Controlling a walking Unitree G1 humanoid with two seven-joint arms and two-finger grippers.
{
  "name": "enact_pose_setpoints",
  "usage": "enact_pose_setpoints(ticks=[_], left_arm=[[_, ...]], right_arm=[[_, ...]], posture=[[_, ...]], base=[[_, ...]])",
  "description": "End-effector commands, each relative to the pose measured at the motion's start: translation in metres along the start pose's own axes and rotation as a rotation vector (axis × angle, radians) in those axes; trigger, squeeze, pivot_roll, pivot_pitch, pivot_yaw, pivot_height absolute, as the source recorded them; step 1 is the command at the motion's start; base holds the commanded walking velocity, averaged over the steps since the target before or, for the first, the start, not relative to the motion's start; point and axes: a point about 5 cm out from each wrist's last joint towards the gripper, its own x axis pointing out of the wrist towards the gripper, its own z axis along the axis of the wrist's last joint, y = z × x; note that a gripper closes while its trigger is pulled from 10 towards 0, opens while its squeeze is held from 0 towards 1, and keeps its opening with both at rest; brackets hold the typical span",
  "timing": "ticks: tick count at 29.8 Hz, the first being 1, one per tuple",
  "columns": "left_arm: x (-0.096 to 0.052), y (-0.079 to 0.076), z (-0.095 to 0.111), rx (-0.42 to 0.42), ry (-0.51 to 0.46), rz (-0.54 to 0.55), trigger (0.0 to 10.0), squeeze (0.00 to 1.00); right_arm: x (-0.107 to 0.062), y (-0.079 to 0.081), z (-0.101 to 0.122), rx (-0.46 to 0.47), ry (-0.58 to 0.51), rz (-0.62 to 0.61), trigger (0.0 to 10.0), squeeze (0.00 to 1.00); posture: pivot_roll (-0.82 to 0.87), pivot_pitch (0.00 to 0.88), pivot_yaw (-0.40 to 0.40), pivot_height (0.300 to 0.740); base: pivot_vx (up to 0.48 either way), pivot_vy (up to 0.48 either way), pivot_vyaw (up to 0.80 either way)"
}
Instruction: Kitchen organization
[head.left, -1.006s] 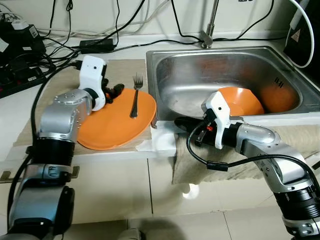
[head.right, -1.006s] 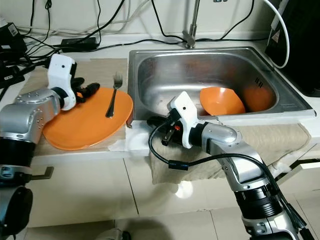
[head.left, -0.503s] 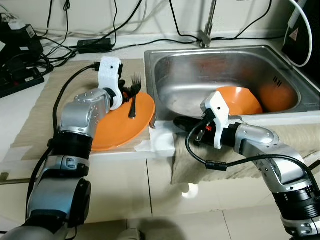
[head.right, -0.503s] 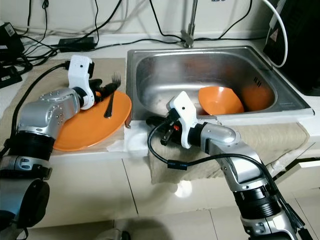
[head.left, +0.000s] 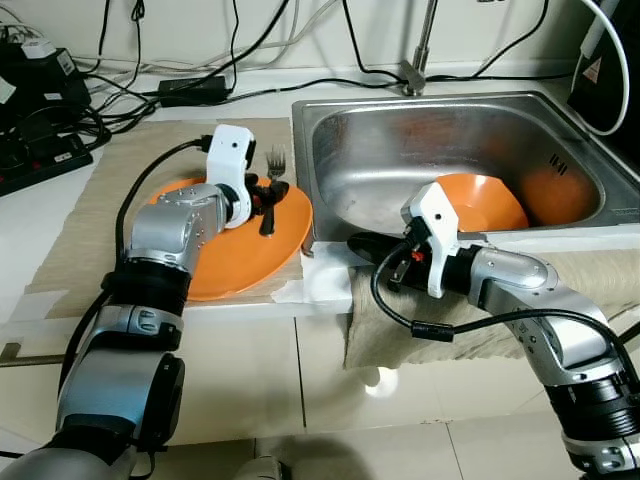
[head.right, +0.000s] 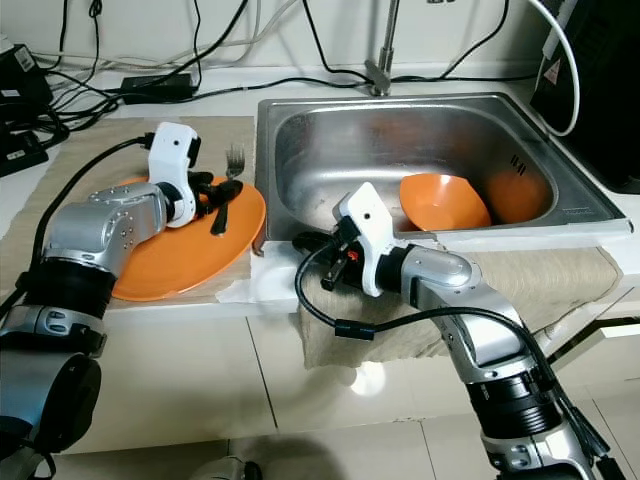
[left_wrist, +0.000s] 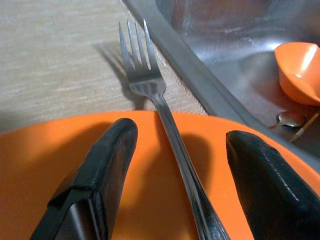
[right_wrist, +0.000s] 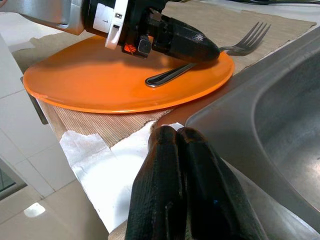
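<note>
Left gripper (left_wrist: 177, 165) straddles fork (left_wrist: 165, 107) on orange plate (head.left: 235, 250).
Its fingers are spread wide, untouching; right gripper (right_wrist: 182, 150), fingers pressed together, rests at the sink (head.left: 330, 215) edge.

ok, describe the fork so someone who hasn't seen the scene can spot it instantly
Start at the steel sink; just to its left an orange plate lies on a beige mat. The fork lies across the plate's sink-side edge, tines overhanging onto the mat, between the left hand's open black fingers. It is the only silver utensil on the plate.
</note>
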Motion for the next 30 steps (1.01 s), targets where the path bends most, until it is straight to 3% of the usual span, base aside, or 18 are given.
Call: enact_pose_setpoints(ticks=[1,10,15,16,17,18,19,21,22,23,24,30], left_arm=[[0.001,-0.002,0.002,-0.012,0.02,-0.014,10.0,0.0],[0.004,-0.005,-0.008,-0.116,0.097,-0.062,10.0,0.0],[0.004,-0.001,-0.012,-0.104,0.111,-0.039,10.0,0.0],[0.004,-0.001,-0.012,-0.093,0.111,-0.04,10.0,0.14],[0.004,0.0,-0.012,-0.08,0.109,-0.036,0.0,0.64],[0.003,0.001,-0.012,-0.072,0.107,-0.034,0.0,0.64],[0.003,0.001,-0.013,-0.062,0.107,-0.037,0.0,0.72],[0.003,0.001,-0.014,-0.046,0.111,-0.036,0.0,0.7],[0.002,0.001,-0.014,-0.045,0.111,-0.038,0.0,0.09],[0.002,0.001,-0.014,-0.045,0.111,-0.038,0.0,0.09],[0.002,0.002,-0.015,-0.037,0.11,-0.033,0.0,0.0],[0.002,0.0,-0.01,-0.036,0.064,-0.051,0.0,0.0]], right_arm=[[-0.001,0.001,0.003,-0.02,-0.007,-0.01,10.0,0.0],[-0.002,0.0,0.003,-0.019,-0.006,-0.012,10.0,0.0],[-0.002,0.001,0.003,-0.019,-0.006,-0.012,10.0,0.0],[-0.002,0.001,0.003,-0.019,-0.006,-0.012,10.0,0.0],[-0.002,0.001,0.003,-0.019,-0.006,-0.012,10.0,0.0],[-0.002,0.001,0.003,-0.019,-0.006,-0.012,10.0,0.0],[-0.002,0.001,0.003,-0.018,-0.006,-0.011,10.0,0.0],[-0.002,0.001,0.003,-0.017,-0.006,-0.011,10.0,0.0],[-0.001,0.001,0.003,-0.017,-0.007,-0.01,10.0,0.0],[-0.001,0.001,0.003,-0.017,-0.007,-0.01,10.0,0.0],[-0.001,0.001,0.003,-0.016,-0.008,-0.009,10.0,0.0],[-0.001,0.002,0.003,-0.014,-0.008,-0.008,10.0,0.0]], posture=[[0.05,0.012,0.053,0.74],[0.04,0.012,0.053,0.74],[0.04,0.013,0.052,0.74],[0.05,0.014,0.052,0.74],[0.05,0.014,0.052,0.74],[0.05,0.014,0.052,0.74],[0.05,0.016,0.052,0.74],[0.05,0.017,0.051,0.74],[0.05,0.019,0.05,0.74],[0.05,0.019,0.05,0.74],[0.05,0.019,0.051,0.74],[0.05,0.021,0.049,0.74]], base=[[0.0,0.0,0.0],[0.0,0.0,0.0],[0.0,0.0,0.0],[0.0,0.0,0.0],[0.0,0.0,0.0],[0.0,0.0,0.0],[0.0,0.0,0.0],[0.0,0.0,0.0],[0.0,0.0,0.0],[0.0,0.0,0.0],[0.0,0.0,0.0],[0.0,0.0,0.0]])
